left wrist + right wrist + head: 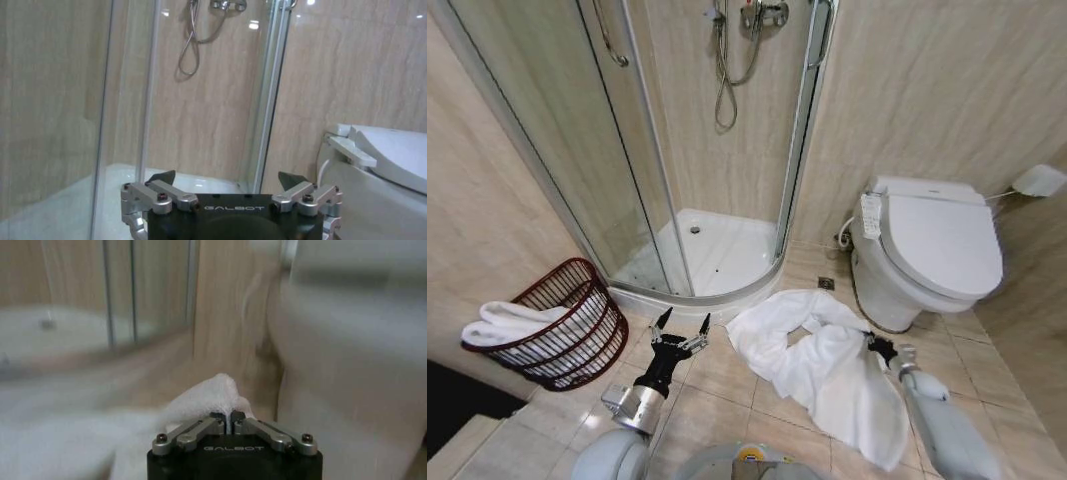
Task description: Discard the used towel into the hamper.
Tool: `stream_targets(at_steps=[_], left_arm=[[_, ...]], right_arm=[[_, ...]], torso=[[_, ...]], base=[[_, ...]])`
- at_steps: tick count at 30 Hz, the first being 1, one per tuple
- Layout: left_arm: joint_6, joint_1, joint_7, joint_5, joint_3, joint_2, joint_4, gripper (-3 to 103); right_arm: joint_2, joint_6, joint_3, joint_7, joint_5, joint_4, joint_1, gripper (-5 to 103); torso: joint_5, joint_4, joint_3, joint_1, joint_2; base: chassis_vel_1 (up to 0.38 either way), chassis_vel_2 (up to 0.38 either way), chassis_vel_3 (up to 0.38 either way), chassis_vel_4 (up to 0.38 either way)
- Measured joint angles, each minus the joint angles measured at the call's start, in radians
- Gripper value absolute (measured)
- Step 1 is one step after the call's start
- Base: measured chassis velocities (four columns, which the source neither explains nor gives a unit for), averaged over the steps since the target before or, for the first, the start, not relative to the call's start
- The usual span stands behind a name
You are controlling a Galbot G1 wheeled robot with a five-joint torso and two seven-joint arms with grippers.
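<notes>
A large white towel (822,365) lies crumpled on the tiled floor between the shower and the toilet. My right gripper (877,347) is at its right edge, shut on a bunched fold of the towel (207,395). The hamper (577,345), a round dark red-brown slatted basket, sits tilted by the left wall with another white towel (512,322) draped over its rim. My left gripper (681,330) hovers open just right of the hamper, nothing between its fingers (163,177).
The curved glass shower enclosure (677,150) with its raised white tray (717,255) stands straight ahead. A white toilet (927,250) is at the right. Bare floor tiles (717,390) lie between hamper and towel.
</notes>
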Motion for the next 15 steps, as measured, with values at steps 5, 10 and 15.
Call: stream_targets(at_steps=[5,10,15], left_arm=[[0.0,0.0,0.0,0.0,0.0,0.0,0.0,100],[0.0,0.0,0.0,0.0,0.0,0.0,0.0,100],[0.0,0.0,0.0,0.0,0.0,0.0,0.0,100]], right_arm=[[0.009,0.013,0.06,0.059,0.067,0.312,-0.174,3],[0.031,0.046,0.108,0.087,0.08,0.528,-0.254,3],[0.052,0.021,0.146,0.135,0.095,0.736,-0.283,3]], torso=[[0.0007,-0.0004,0.0,0.0,0.0],[0.0011,-0.0001,0.0,0.0,0.0],[0.0002,-0.0001,0.0,0.0,0.0]], base=[[0.0,0.0,0.0,0.0],[0.0,0.0,0.0,0.0],[0.0,0.0,0.0,0.0]])
